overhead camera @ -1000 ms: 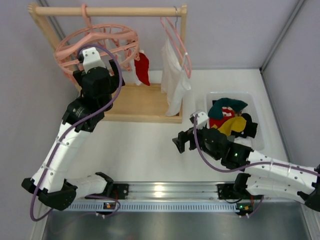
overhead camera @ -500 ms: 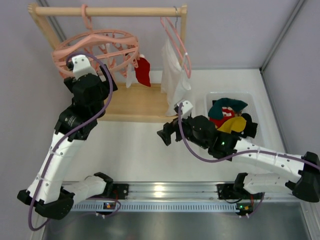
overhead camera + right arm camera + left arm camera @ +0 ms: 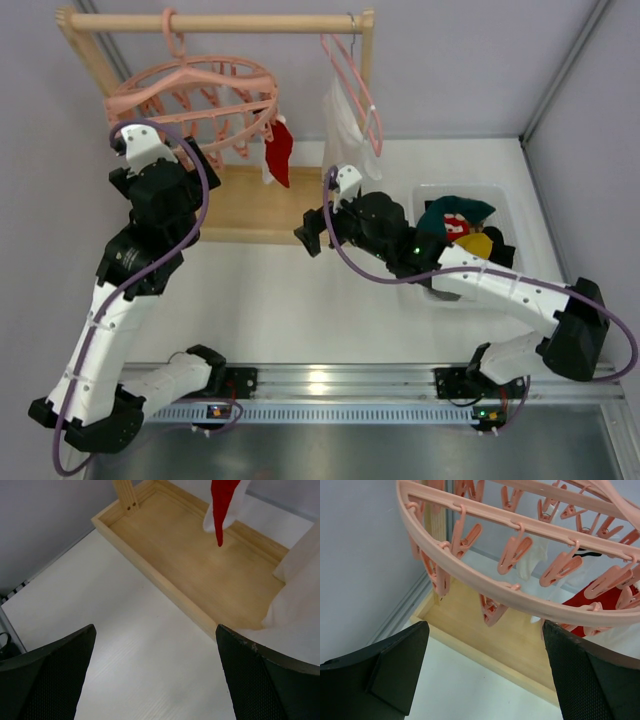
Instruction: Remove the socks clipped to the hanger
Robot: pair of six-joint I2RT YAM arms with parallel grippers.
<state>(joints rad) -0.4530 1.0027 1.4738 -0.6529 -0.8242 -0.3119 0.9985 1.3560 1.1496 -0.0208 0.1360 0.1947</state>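
Note:
The round pink hanger (image 3: 195, 95) hangs from the wooden rail, its pegs dangling. In the left wrist view its rim (image 3: 520, 592) is close above. A red sock (image 3: 278, 152) and a white sock (image 3: 267, 172) are clipped at its right side; the red sock also shows in the left wrist view (image 3: 600, 597) and the right wrist view (image 3: 222, 500). My left gripper (image 3: 485, 670) is open and empty, below the ring's left edge. My right gripper (image 3: 312, 228) is open and empty, well above the table by the rack's base, short of the red sock.
The wooden rack (image 3: 215, 20) has a tray base (image 3: 270, 205). A white garment (image 3: 345, 130) hangs on a thin pink hanger at its right. A clear bin (image 3: 500, 195) at the right holds teal, red, yellow and dark socks. Walls stand close at left and back.
My left gripper has drawn back left and down from under the ring. My right arm has swung left from the bin to the rack's front. The red sock hangs narrower.

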